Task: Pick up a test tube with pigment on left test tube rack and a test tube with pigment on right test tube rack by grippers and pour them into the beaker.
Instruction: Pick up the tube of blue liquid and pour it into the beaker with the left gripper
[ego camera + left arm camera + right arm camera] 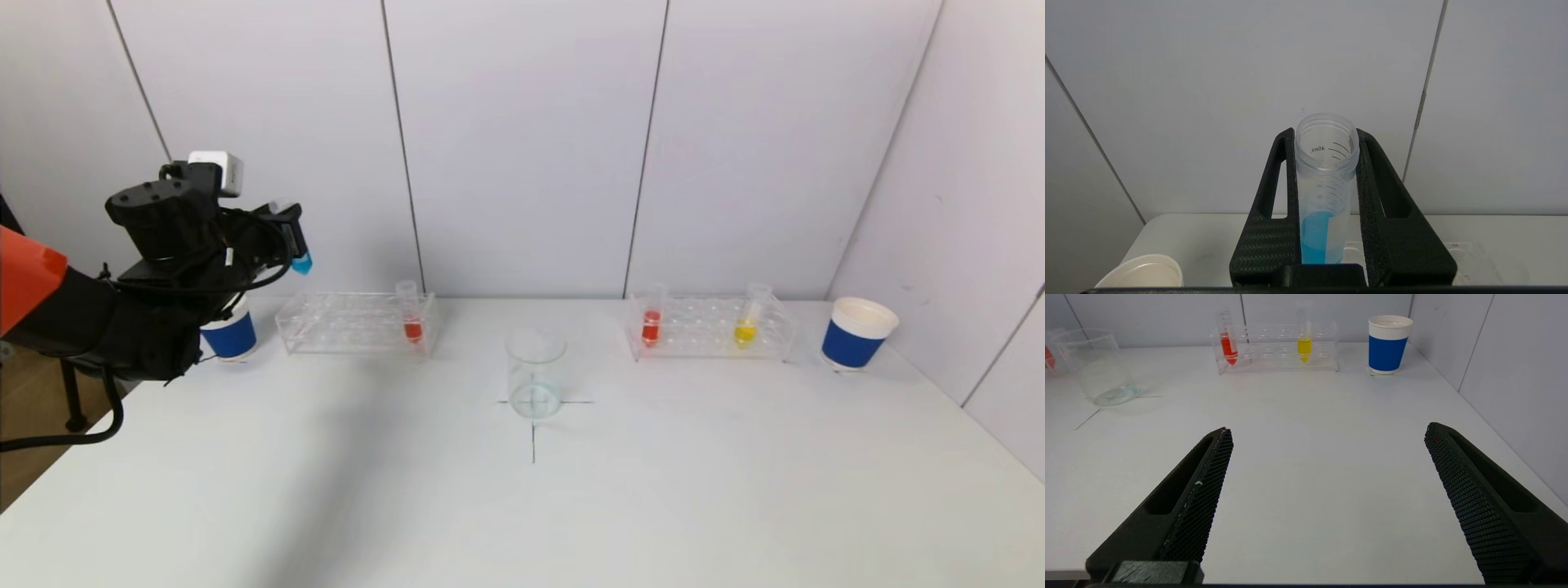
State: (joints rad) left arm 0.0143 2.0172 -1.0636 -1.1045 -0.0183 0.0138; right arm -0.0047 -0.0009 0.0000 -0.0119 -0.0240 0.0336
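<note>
Left gripper [1326, 136], raised above the left rack [356, 323], clamps one blue-pigment tube [1325, 192]; right gripper [1327, 433] gapes empty. Three tubes remain racked: one red left, one red and one yellow in the right rack [709, 328]. One beaker [535, 374] stands between two cups.

Lab bench: test tube racks [357, 322], coloured tubes [651, 325], glass beaker [535, 373].

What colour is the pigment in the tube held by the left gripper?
Blue, in the test tube clamped by the left gripper; clearest in the left wrist view.
</note>
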